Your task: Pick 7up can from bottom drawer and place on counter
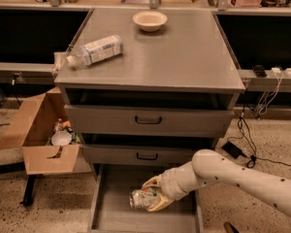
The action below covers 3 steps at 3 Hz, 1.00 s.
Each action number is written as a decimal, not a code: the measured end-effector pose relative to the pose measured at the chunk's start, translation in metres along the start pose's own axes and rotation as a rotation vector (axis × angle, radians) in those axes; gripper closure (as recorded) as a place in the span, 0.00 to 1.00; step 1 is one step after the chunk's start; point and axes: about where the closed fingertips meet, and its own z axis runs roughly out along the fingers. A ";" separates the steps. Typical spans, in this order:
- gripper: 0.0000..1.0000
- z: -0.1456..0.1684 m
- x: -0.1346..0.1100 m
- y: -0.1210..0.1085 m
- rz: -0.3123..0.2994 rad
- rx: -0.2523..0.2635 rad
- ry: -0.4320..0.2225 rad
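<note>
The 7up can (141, 198) lies on its side between the fingers of my gripper (153, 196), over the middle of the open bottom drawer (112, 212). The gripper reaches in from the right on a white arm (233, 176) and is shut on the can, with tan fingertips (153, 182) above and below it. I cannot tell whether the can rests on the drawer floor or is held just above it. The grey counter (184, 57) is the cabinet top above the two closed drawers.
A clear plastic bottle (94, 50) lies on the counter's left edge and a cream bowl (150, 20) sits at its back. An open cardboard box (43, 135) with clutter stands left of the cabinet. Cables and a power adapter (231, 149) lie on the floor at right.
</note>
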 end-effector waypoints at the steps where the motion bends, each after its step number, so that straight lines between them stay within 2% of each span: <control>1: 1.00 -0.038 -0.057 -0.005 -0.094 0.017 -0.023; 2: 1.00 -0.044 -0.069 -0.006 -0.115 0.020 -0.026; 3: 1.00 -0.061 -0.072 -0.013 -0.094 0.062 -0.018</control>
